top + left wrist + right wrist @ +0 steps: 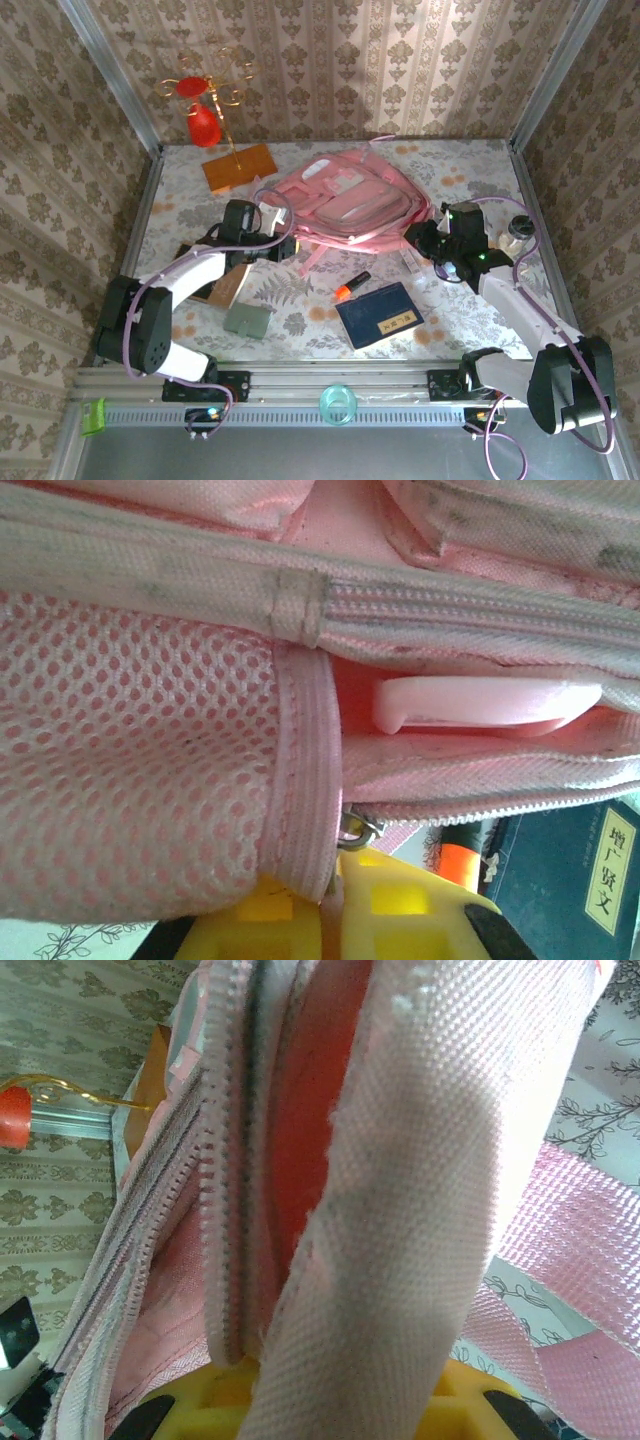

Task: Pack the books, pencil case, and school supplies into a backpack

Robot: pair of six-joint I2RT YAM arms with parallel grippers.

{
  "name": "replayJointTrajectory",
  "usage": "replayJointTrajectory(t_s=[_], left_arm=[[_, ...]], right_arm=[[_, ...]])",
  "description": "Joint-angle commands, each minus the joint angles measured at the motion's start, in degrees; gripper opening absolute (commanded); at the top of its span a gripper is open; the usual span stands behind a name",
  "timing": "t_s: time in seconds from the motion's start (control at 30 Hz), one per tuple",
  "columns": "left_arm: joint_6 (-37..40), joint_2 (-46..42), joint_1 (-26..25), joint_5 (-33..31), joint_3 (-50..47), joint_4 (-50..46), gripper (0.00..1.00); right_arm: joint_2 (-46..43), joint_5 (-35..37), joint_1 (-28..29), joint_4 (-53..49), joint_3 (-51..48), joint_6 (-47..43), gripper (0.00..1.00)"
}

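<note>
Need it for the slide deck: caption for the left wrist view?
Left gripper shut on the pink backpack at its zip pull tab; orange marker and navy book lie beyond.

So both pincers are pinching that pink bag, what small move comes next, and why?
Probably pull the backpack open slightly wider. The left pincer is shut on its zip pull tab, the right pincer on fabric beside the zip, while the navy book and marker lie outside on the table.
</note>
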Motion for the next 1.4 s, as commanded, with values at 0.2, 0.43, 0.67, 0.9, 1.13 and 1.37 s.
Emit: replayJointTrajectory(t_s=[0.2, 0.43, 0.67, 0.9, 1.13, 1.37], left_arm=[[-3.41, 3.01, 3.79, -8.42, 2.15, -0.39, 0.05], [-3.73, 4.62, 4.57, -7.14, 2.6, -0.01, 0.07], [-3.87, -3.84, 4.45, -4.97, -0.22, -0.33, 0.56], [4.67, -13.98, -7.24, -12.06, 2.17, -1.65, 0.84], [16.3, 1.16, -20.7, -18.09, 19.59, -9.28, 0.95], [21.18, 12.42, -24.81, -18.81, 31.34, -14.53, 0.96]], right_arm=[[-3.63, 8.01, -1.08, 2.72, 0.1, -0.69, 0.0], [-3.88, 8.59, -1.08, 2.78, -0.35, -0.81, 0.0], [-4.0, 9.87, 1.55, 4.39, -0.61, 0.72, 0.0], [-4.83, 13.19, 7.31, 7.9, -1.32, 2.22, 0.0], [-3.5, 13.78, 10.76, 10.85, -1.05, 2.49, 0.0], [-1.73, 13.73, 12.51, 12.48, -0.97, 3.03, 0.0]])
